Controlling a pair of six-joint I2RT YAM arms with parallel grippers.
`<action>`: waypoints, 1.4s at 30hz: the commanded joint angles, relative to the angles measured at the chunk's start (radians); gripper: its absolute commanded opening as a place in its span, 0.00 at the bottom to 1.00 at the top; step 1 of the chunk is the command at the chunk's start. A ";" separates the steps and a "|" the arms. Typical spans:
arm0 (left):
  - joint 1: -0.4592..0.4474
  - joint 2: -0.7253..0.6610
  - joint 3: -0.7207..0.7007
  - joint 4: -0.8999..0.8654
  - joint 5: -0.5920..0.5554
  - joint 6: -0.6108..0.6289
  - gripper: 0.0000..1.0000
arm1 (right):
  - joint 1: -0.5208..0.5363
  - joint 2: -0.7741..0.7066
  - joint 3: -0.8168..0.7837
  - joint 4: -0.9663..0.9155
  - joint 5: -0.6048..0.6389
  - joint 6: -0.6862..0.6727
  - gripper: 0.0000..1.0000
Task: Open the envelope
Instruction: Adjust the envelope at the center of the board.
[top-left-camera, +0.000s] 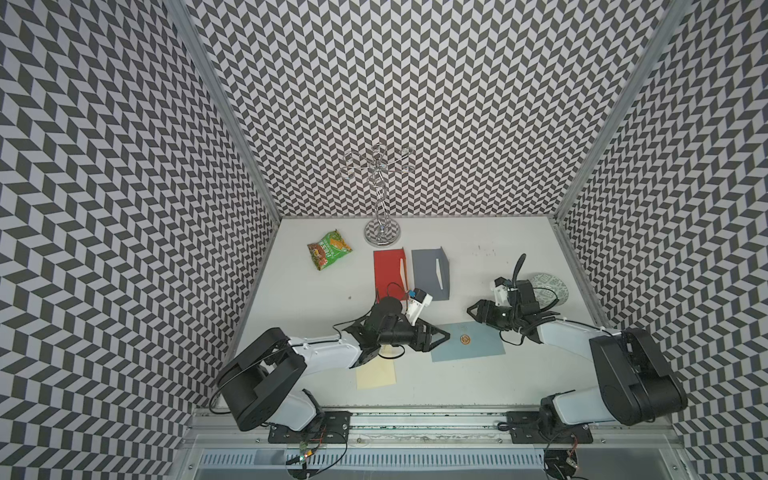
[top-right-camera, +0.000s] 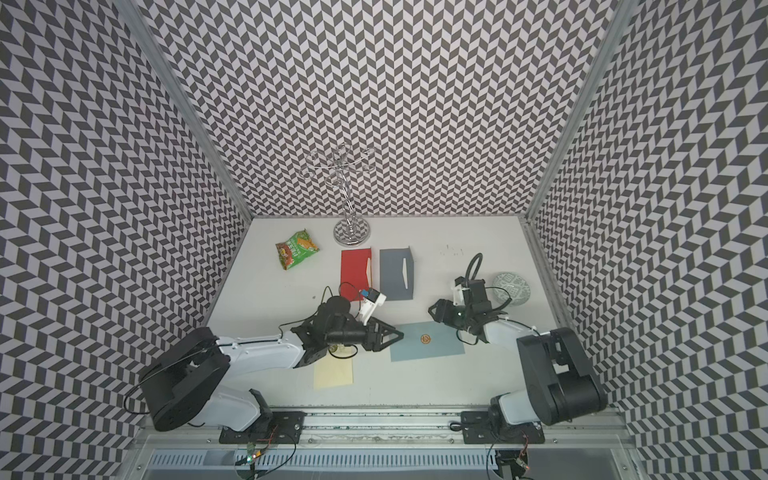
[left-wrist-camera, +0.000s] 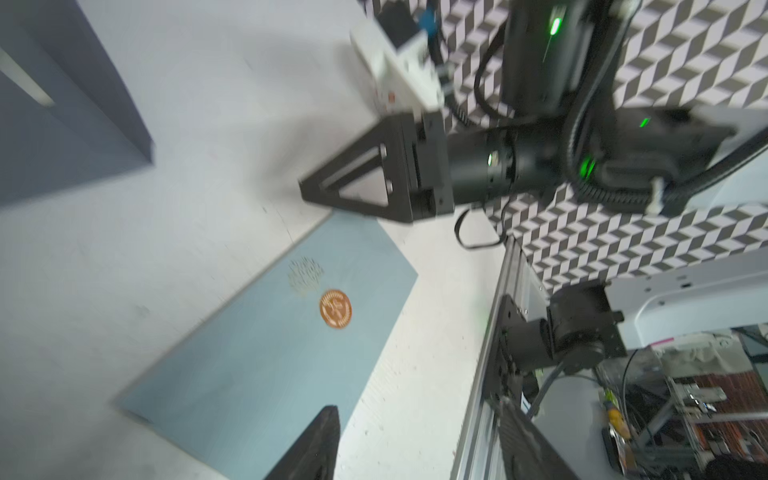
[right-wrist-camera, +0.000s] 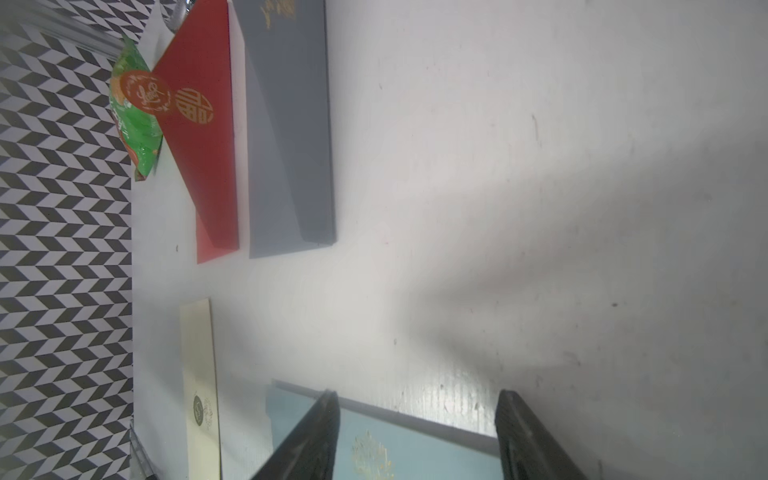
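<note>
The left gripper (top-left-camera: 440, 338) and right gripper (top-left-camera: 473, 312), both spread and empty, hover on either side of the sealed blue envelope (top-left-camera: 478, 349), apparently placed to steady it and peel its flap.

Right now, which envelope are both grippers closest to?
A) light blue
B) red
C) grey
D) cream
A: the light blue envelope lies flat on the table, with the left gripper at one end and the right gripper just beyond its far edge.

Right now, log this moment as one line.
left gripper: open, empty, beside blue envelope | right gripper: open, empty, near its far edge | copper seal: in place
</note>
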 joint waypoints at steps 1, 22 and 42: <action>-0.036 0.079 0.085 -0.070 0.060 0.051 0.63 | -0.002 0.013 0.006 0.006 -0.037 -0.022 0.62; 0.078 0.307 0.136 -0.145 -0.026 -0.024 0.56 | 0.069 -0.240 -0.227 -0.081 -0.049 0.083 0.61; 0.093 0.279 0.087 -0.043 0.019 -0.062 0.58 | 0.083 -0.154 -0.223 0.018 -0.048 0.072 0.52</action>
